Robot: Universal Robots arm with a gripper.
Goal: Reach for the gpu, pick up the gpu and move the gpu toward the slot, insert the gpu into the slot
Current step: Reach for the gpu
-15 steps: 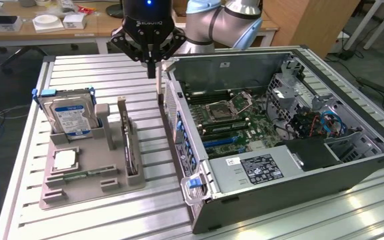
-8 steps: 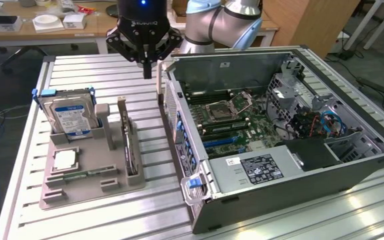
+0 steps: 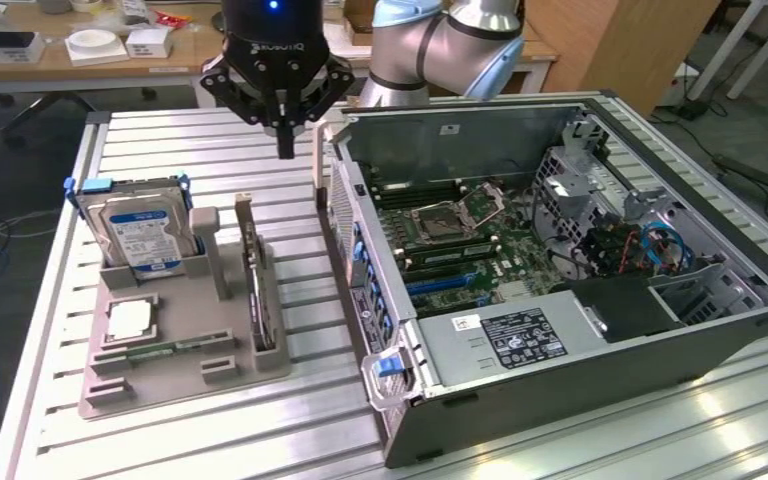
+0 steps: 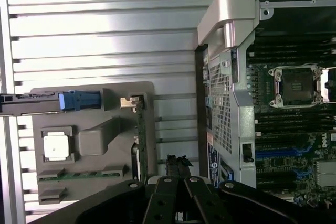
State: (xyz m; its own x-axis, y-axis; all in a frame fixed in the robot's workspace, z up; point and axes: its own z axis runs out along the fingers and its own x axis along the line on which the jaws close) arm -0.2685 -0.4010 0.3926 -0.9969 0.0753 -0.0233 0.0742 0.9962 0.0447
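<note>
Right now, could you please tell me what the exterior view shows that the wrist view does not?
Exterior view's own: blue cables inside the open dark computer case, the grey robot arm and a wooden desk behind. Shared: the case's perforated silver rear panel, the grey parts tray, the dark flat gpu card standing on edge in it, the green motherboard's long blue slot, and the black gripper, shut and empty, between tray and case.

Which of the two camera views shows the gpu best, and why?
The exterior view: there the gpu stands on edge in the gray holder, with its side and its bracket end visible. In the wrist view, seen from above, the gpu is a thin green edge.
</note>
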